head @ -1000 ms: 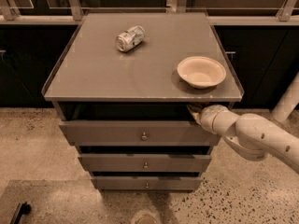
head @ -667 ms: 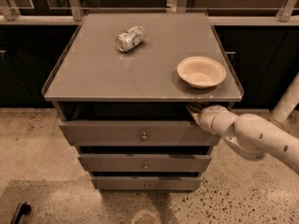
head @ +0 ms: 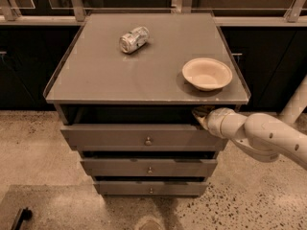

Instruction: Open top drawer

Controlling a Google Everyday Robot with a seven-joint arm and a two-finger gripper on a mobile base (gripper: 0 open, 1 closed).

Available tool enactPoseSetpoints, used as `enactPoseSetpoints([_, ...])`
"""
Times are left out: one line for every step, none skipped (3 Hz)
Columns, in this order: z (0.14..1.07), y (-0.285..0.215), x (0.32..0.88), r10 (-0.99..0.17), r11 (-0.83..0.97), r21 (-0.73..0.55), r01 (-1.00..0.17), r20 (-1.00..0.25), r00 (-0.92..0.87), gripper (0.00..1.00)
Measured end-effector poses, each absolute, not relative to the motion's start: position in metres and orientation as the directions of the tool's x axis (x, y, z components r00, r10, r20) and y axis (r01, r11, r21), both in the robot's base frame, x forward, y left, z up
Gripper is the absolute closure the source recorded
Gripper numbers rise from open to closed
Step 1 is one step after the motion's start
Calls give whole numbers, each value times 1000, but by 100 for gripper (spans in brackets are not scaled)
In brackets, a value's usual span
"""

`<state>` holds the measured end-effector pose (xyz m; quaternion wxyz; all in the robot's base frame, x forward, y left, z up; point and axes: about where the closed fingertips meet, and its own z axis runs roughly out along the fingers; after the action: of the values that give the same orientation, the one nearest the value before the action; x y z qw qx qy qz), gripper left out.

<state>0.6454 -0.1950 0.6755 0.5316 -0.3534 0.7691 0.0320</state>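
My gripper point(head: 200, 116) sits at the top drawer's point(head: 105, 137) upper edge, 2 o'clock from its knob point(head: 148, 140) — open or closed, can't tell. Drawer's under the tabletop point(head: 144, 75), maybe part-out. Rigid front, prob. slides straight; knob's small, slippery — rim's surer.

1. Cream-white arm point(head: 261, 137); smooth matte shell; fat rounded tubular segments with soft edges throughout.
2. Short barrel-shaped wrist section point(head: 225, 123), same cream; a thin darker seam ring sets it off from the thicker segment behind.
3. Small dark dots point(head: 271, 135) spaced along the thick segment's shell; too small to tell more.
4. Slimmer pale tube point(head: 296, 104) at the right edge of view; same colour, plain surface.
5. Pale gripper point(head: 200, 116), partly shadowed, at the right end of the gap above the top drawer point(head: 144, 137); finer detail unreadable.
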Motion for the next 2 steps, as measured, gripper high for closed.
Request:
enactPoseSetpoints([678, -195, 645, -511, 746, -325, -581, -839, -187, 100])
enactPoseSetpoints([676, -198, 632, -523, 725, -293, -623, -823, -222, 100])
